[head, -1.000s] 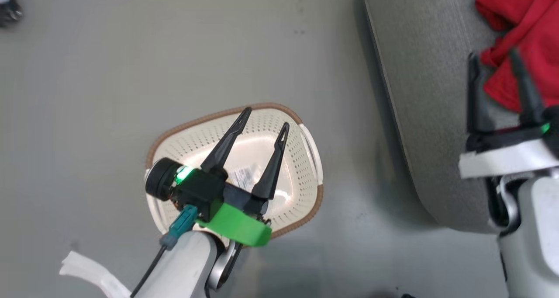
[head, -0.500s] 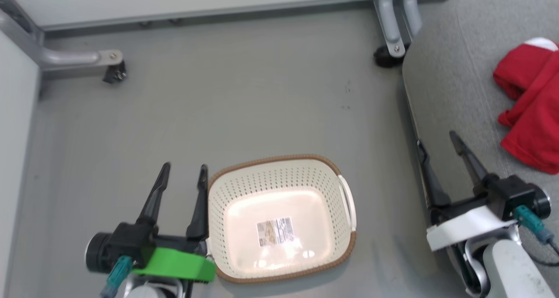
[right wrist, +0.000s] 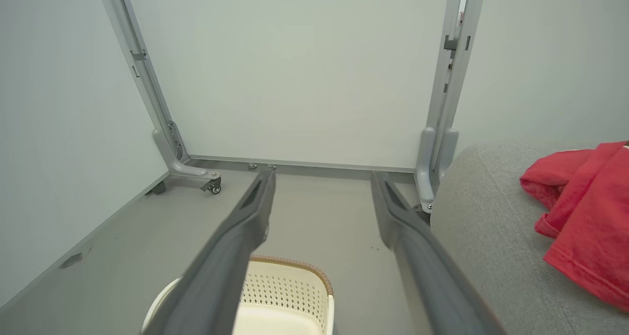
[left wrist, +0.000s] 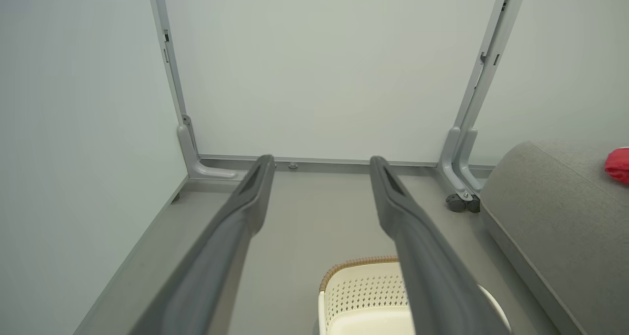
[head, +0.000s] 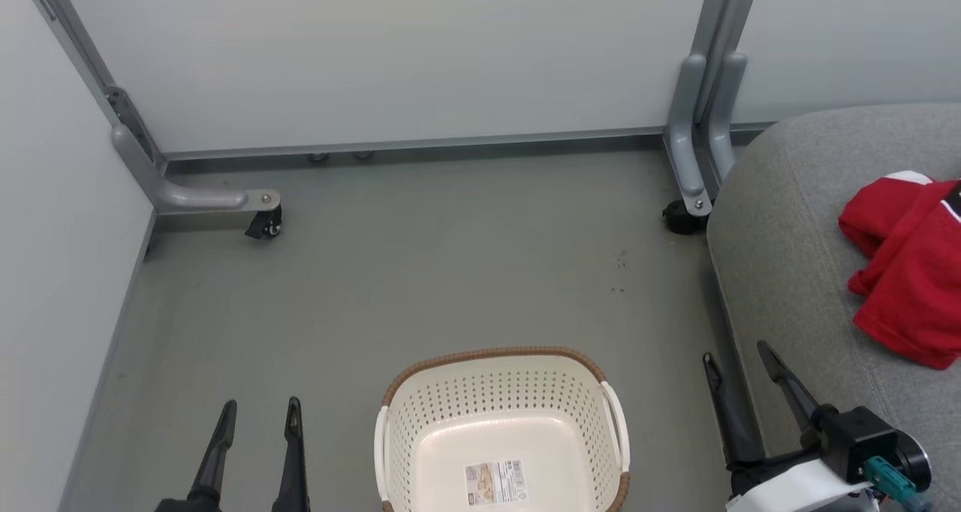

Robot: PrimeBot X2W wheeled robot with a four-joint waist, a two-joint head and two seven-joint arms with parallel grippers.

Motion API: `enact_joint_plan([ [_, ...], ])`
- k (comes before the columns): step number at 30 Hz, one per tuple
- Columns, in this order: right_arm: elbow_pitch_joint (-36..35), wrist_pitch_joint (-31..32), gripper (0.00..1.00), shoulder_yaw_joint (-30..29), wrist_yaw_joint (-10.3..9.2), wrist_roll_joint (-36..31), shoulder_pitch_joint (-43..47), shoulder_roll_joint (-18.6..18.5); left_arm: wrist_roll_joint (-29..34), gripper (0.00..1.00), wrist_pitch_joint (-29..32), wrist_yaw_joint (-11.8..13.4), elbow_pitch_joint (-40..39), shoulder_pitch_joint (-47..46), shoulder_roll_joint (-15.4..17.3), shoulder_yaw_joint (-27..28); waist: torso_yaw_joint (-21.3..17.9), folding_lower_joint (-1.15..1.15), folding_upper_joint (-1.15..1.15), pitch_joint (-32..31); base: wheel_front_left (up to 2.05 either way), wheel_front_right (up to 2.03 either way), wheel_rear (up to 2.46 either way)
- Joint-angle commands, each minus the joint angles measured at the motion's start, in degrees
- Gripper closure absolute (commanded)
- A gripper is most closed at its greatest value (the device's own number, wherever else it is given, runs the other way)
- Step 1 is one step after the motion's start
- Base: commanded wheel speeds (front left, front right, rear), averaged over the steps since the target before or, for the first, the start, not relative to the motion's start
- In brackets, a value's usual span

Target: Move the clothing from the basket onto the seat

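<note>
Holding nothing in the left gripper (head: pixel 260 407): parting its two long dark fingers (left wrist: pixel 228 237) to their full width, with only bare grey floor (head: pixel 420 272) showing between them. Doing the same at the right gripper (head: pixel 736 353), fingers (right wrist: pixel 422 256) spread and empty, hovering just beside the rounded front edge of the large light-grey fabric seat cushion (head: pixel 781 272). Flanking the small cream perforated plastic basket with the brown woven-look rim (head: pixel 495 352), sitting on the floor between the two grippers and touching neither. Showing nothing inside it but a paper label (head: pixel 495 483) on the bottom, though losing its near part below the head view's lower edge. Finding the clothing, a crumpled heap of red sports fabric with a white band (head: pixel 905 272), lying on the seat, well apart from the basket and clear of both grippers. Judging the move as probably finished, or very nearly; being unable to tell from the heap whether two garments are lying in it, with its far side running off the picture. Wrapping up well, then, meaning confirming the hidden near part of the basket is empty, drawing both arms away slowly, and avoiding any sweep of the right fingers across the seat, since snagging that loose fabric and tugging it toward the cushion's edge is looking like the main risk.
</note>
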Motion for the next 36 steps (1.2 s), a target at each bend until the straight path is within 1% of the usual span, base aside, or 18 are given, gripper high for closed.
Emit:
enact_joint_plan([
  [1, -0.3, -0.1, 0.00, 0.1, -0.11, -0.3, 1.2, 0.1, -0.1, 0.00, -0.2, 0.3, -0.2, 1.3, -0.1, -0.1, -0.6, 0.01, 0.00, -2.4, 0.00, 0.00, 0.00],
  [7, -0.3, -0.1, 0.00, 0.8, -0.11, -0.6, 2.6, 0.4, -0.8, 0.00, -0.2, 0.9, -0.1, 3.8, -0.1, -0.8, -1.8, 0.01, 0.00, -4.3, 0.00, 0.00, 0.00],
  [13, -0.2, -0.1, 0.00, 0.8, -0.11, -0.7, 2.8, 0.6, -0.5, 0.00, -0.2, 0.9, 0.2, 4.4, -0.1, -0.5, -2.4, 0.01, 0.00, -5.1, 0.00, 0.00, 0.00],
  [33, -0.2, -0.1, 0.00, 1.1, -0.11, -0.3, 2.5, 1.0, -0.2, 0.00, -0.2, 0.7, 0.0, 2.9, -0.1, -0.2, -3.4, 0.01, 0.00, -4.4, 0.00, 0.00, 0.00],
  [34, -0.1, 0.0, 1.00, 1.1, 0.00, -0.5, 2.3, 1.0, -0.3, 1.00, 0.0, 0.6, 0.1, 3.6, 0.0, -0.3, -3.4, 0.01, 0.00, -4.4, 0.00, 0.00, 0.00],
  [36, 0.9, 0.0, 1.00, 1.2, 0.01, -0.5, 2.5, 1.2, -0.4, 1.00, 0.1, 0.6, 1.1, 3.8, -0.1, -0.4, -3.4, 0.01, 0.00, -4.4, 0.00, 0.00, 0.00],
])
